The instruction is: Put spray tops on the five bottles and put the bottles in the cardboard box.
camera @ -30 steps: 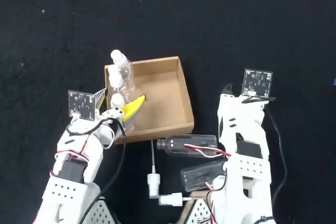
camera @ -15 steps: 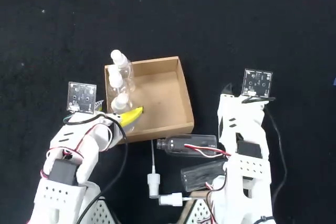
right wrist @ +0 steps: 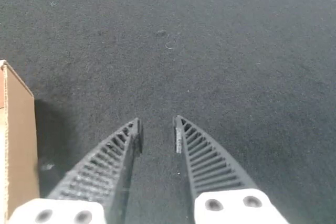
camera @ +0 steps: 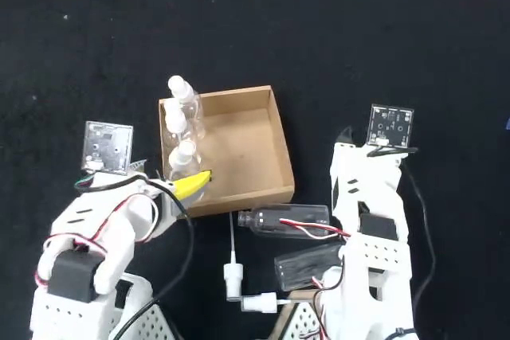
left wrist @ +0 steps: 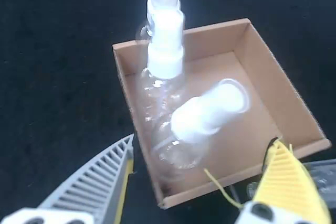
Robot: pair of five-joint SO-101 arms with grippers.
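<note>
Three clear plastic bottles with white spray tops stand in a row against the left-arm-side wall of the shallow brown cardboard box; the rest of its floor is open. The left gripper is spread wide at the box's near corner, holding nothing. The right gripper, slightly parted and empty, hangs over matte black cloth. Two uncapped clear bottles lie near the box's front wall.

No text, number or sign can be read anywhere in these views. The cardboard box, just to 9 o'clock of the table's middle, shows plain brown walls, and the clear bottles standing along its 9 o'clock wall show plain sides. Marks on the square boards atop the arms' wrists are too small to make out.
</note>
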